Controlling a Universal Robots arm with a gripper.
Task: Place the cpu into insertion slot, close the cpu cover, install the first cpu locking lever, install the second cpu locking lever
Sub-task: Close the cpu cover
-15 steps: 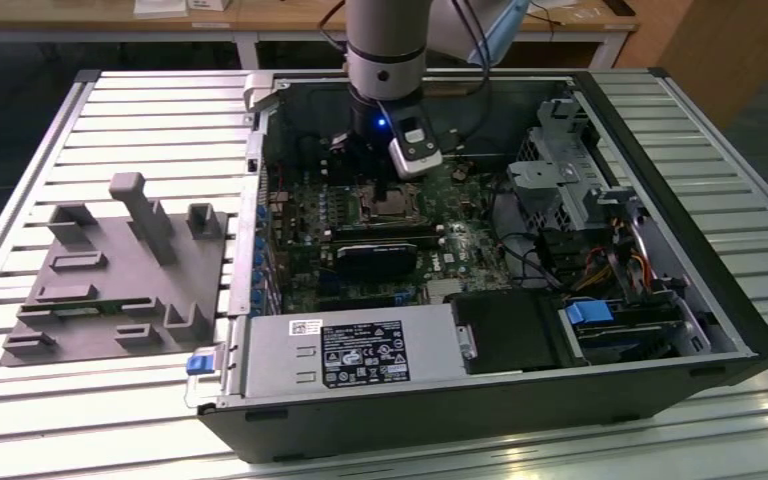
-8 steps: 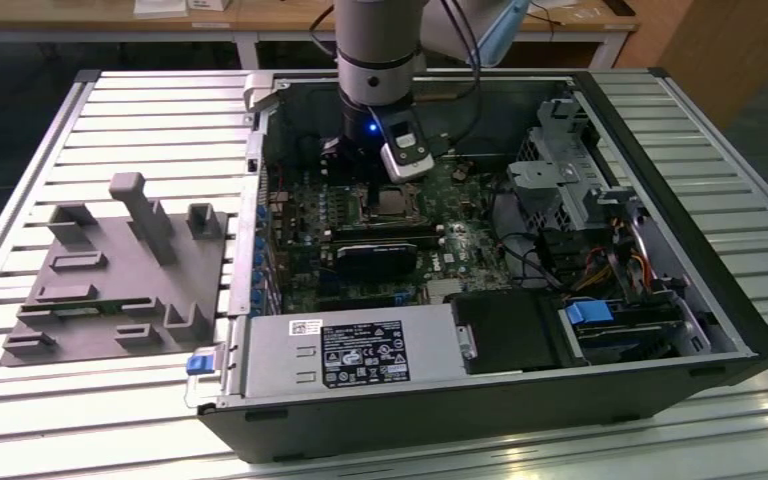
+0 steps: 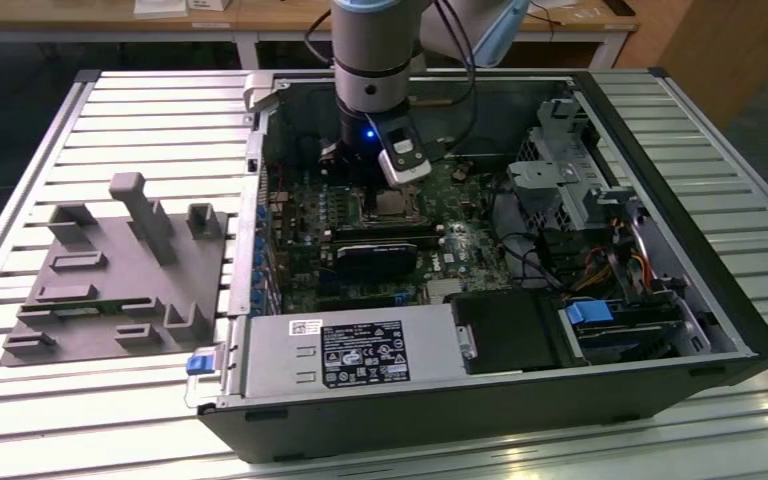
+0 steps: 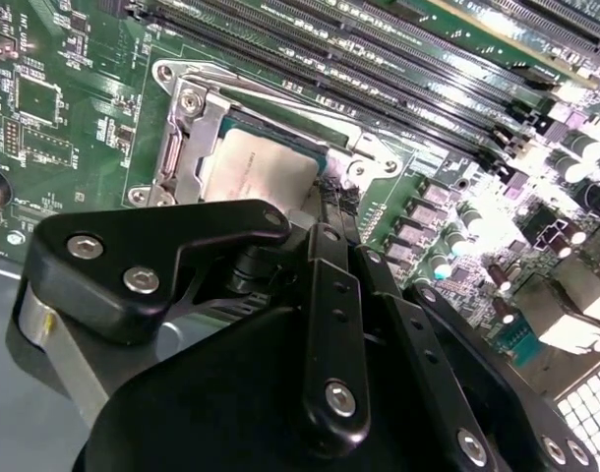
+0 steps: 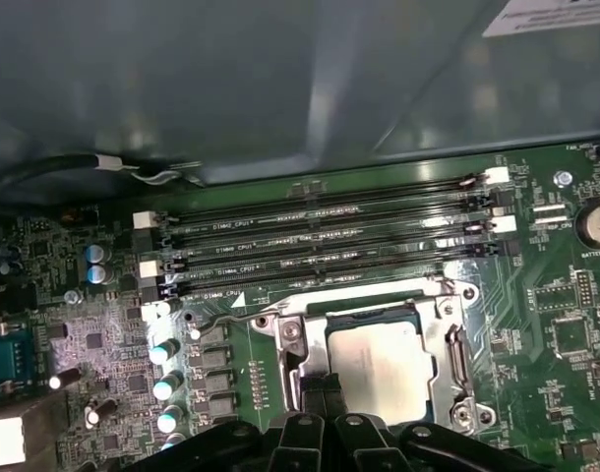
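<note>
Four memory slots (image 5: 320,241) in first wrist view, cpu (image 5: 377,366) beside hand (image 5: 320,391)

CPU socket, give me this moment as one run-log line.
cpu: in slot | cover: down over it | gripper: shut, at slot's edge

cpu (image 4: 256,167) partly hidden behind gripper (image 4: 331,202); insertion slot (image 3: 390,206) detail too small in exterior view.

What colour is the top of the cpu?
The cpu is dull silver-grey; first wrist view shows it best.
</note>
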